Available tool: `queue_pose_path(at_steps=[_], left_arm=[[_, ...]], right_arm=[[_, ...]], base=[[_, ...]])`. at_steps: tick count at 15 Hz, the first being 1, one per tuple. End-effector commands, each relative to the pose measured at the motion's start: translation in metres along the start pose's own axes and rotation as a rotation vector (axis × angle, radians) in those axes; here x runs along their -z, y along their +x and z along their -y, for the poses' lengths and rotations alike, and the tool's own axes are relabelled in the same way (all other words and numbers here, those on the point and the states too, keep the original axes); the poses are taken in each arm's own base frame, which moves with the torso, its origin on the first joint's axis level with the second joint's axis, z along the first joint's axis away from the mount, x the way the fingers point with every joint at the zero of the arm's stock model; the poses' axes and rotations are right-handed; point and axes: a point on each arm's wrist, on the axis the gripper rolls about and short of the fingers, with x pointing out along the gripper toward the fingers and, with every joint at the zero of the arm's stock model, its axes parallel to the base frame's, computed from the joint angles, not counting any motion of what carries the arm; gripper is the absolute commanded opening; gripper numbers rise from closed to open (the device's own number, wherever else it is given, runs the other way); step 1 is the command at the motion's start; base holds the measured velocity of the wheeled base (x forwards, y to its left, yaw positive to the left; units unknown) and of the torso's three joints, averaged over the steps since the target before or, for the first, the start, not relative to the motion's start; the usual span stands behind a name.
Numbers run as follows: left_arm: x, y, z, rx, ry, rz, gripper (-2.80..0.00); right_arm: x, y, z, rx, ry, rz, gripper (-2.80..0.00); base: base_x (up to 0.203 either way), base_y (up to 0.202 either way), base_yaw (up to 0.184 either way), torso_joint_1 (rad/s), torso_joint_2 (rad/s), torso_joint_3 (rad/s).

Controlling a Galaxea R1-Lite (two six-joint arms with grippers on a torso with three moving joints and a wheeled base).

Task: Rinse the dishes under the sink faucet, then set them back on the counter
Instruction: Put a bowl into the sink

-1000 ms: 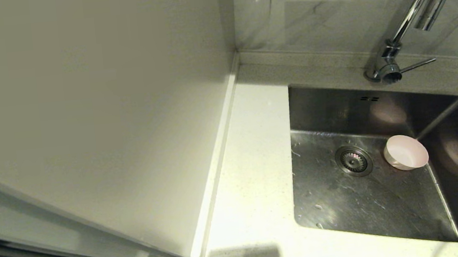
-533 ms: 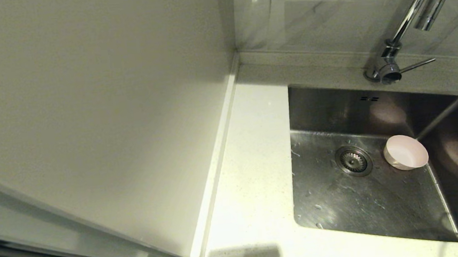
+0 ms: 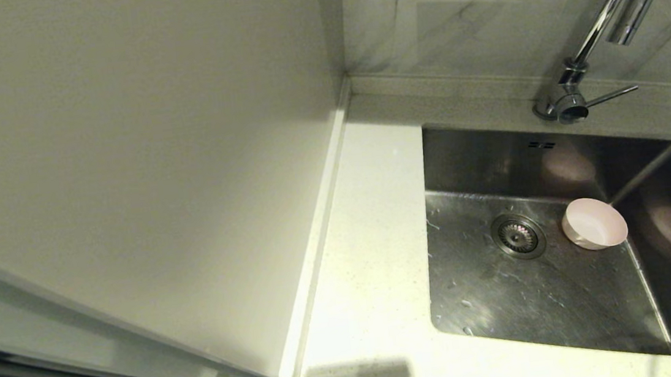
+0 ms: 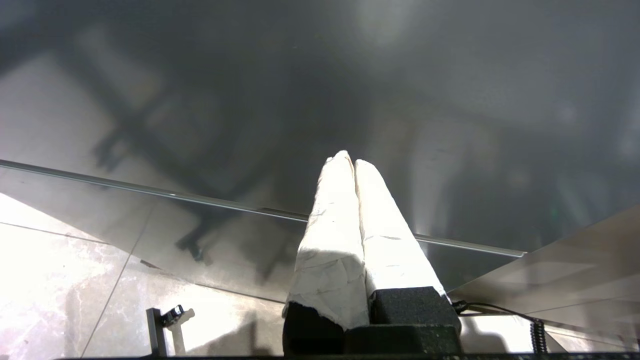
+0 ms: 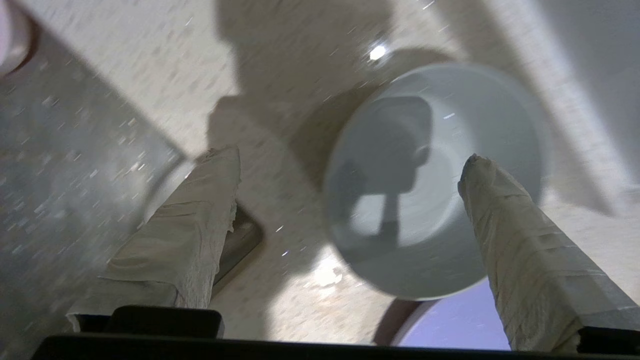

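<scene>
A small pale pink bowl (image 3: 594,223) rests in the steel sink (image 3: 506,295), right of the drain strainer (image 3: 518,235). The chrome gooseneck faucet (image 3: 609,20) rises behind the basin, its thin lever (image 3: 610,95) pointing right. In the right wrist view, my right gripper (image 5: 350,165) hangs open above the speckled counter (image 5: 165,65), one finger over the pale blue-grey bowl (image 5: 435,175) and the other beside it. A lilac plate (image 5: 450,325) lies close by the bowl. My left gripper (image 4: 350,162) is shut and empty, off beside a glossy dark panel. Neither arm shows in the head view.
A plain beige wall panel (image 3: 121,141) fills the left of the head view. The white counter (image 3: 371,240) runs between it and the sink, with a raised lip (image 3: 316,239) along the wall. Marble tiles (image 3: 465,3) back the faucet.
</scene>
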Motion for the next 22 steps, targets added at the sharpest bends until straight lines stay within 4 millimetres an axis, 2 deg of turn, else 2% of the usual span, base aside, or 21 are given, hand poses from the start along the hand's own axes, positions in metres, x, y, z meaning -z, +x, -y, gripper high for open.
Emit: queue_pose_path(at_steps=[1, 11, 12, 13, 22], left_arm=[[0.000, 0.000, 0.000, 0.000, 0.001, -0.001, -2.80], [0.001, 0.000, 0.000, 0.000, 0.001, -0.003, -2.80], [0.001, 0.000, 0.000, 0.000, 0.001, -0.003, -2.80], [0.001, 0.000, 0.000, 0.000, 0.002, -0.003, -2.80], [0.000, 0.000, 0.000, 0.000, 0.001, -0.001, -2.80]], right_arm=[[0.005, 0.007, 0.000, -0.053, 0.014, -0.064, 0.00], [0.012, 0.026, 0.003, -0.118, -0.022, -0.147, 0.00], [0.014, 0.028, 0.003, -0.118, -0.020, -0.156, -1.51], [0.016, 0.030, 0.003, -0.117, -0.019, -0.166, -2.80], [0.018, 0.033, 0.004, -0.118, -0.015, -0.181, -2.80]], base=[[0.000, 0.000, 0.000, 0.000, 0.00, 0.000], [0.000, 0.000, 0.000, 0.000, 0.00, 0.000], [0.000, 0.000, 0.000, 0.000, 0.00, 0.000], [0.000, 0.000, 0.000, 0.000, 0.00, 0.000], [0.000, 0.000, 0.000, 0.000, 0.00, 0.000]])
